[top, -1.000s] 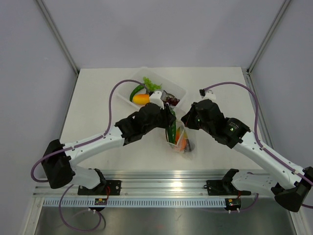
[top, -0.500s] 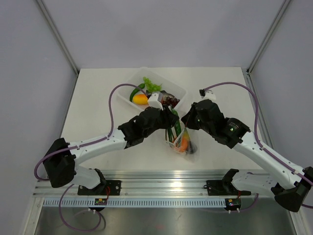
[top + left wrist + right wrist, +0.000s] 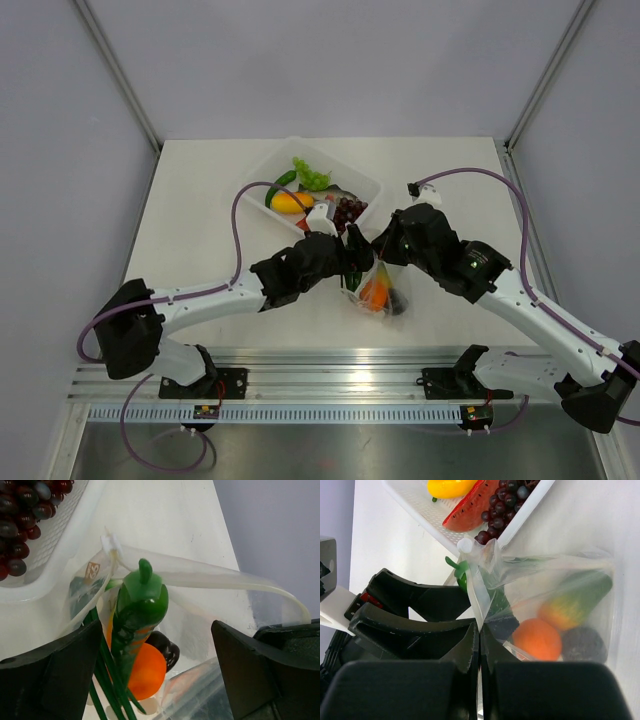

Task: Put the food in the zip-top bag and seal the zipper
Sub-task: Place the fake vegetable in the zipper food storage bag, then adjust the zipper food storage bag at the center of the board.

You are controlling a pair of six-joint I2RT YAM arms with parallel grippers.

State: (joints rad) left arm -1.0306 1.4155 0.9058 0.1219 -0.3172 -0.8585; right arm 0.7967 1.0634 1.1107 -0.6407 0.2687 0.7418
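Observation:
The zip-top bag (image 3: 378, 290) hangs in the table's middle with its mouth held up. My right gripper (image 3: 480, 630) is shut on a fold of the bag's mouth edge. My left gripper (image 3: 155, 680) stands open at the mouth, one finger on each side. A green pepper (image 3: 140, 605) lies free in the bag between those fingers, beside green onion stalks (image 3: 102, 680), an orange fruit (image 3: 145, 672) and a dark round fruit (image 3: 165, 647). The zipper (image 3: 225, 580) is parted and arches over the pepper. More food stays in the white tray (image 3: 375, 185): grapes (image 3: 347, 208), a yellow piece (image 3: 290, 202) and a watermelon slice (image 3: 470, 505).
The tray sits just behind the bag, its near corner almost touching the bag's mouth. Both wrists crowd together over the bag. Purple cables (image 3: 235, 215) loop above each arm. A metal rail (image 3: 340, 385) runs along the near edge.
My left gripper has opened and let go of the green pepper, which now rests inside the bag. The left arm has shifted a little nearer. The right gripper has kept its grip.

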